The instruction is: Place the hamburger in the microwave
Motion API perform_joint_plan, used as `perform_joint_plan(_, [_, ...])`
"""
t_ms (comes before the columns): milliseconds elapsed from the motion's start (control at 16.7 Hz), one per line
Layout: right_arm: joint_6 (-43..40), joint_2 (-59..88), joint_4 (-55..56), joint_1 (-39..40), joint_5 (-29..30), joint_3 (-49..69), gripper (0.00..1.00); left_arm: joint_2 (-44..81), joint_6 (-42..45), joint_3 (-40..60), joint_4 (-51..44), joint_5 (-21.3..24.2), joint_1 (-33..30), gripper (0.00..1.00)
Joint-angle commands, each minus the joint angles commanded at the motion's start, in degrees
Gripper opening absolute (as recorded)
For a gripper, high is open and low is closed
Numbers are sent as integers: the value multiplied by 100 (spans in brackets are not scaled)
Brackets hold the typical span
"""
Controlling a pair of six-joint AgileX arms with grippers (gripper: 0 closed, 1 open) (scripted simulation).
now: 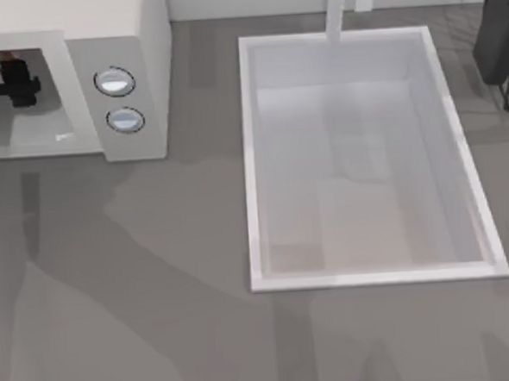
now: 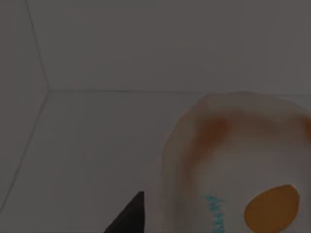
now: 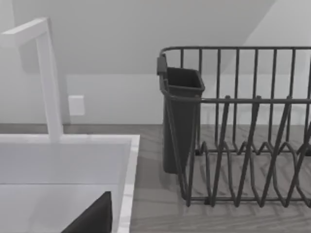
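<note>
In the top view the grey countertop is lying nearest me, with the white sink basin sunk into it at the right; at the far left the microwave is standing with its cavity open, two knobs on its side panel; my left gripper is reaching inside that cavity, a dark mass with a sliver of orange just beside it; I am reading that sliver as the hamburger, though I cannot be sure from up here.

In the left wrist view, which is dim, the hamburger is sitting large and close, pale bun with orange patches, over the grey cavity floor and back wall; one dark fingertip is poking in just beside it; whether the pincer is clamped on the bun or has let go, I cannot tell.

In the right wrist view my right arm is parked near the sink's far right corner, looking at the faucet and a dark dish rack; its pincer's state I cannot tell either.

I am judging this as the placing step, nearly done; the next move calls for making sure the bun is resting on the floor, spreading the fingers, and backing straight out without clipping the cavity frame.
</note>
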Motion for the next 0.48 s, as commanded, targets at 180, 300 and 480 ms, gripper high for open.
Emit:
perform_joint_plan(180, [0, 0, 0, 0, 0, 0, 100, 0, 0, 0, 0, 0, 0, 100])
perform_joint_plan(300, [0, 0, 0, 0, 0, 0, 100, 0, 0, 0, 0, 0, 0, 100])
perform_joint_plan(480, [0, 0, 0, 0, 0, 0, 100, 0, 0, 0, 0, 0, 0, 100])
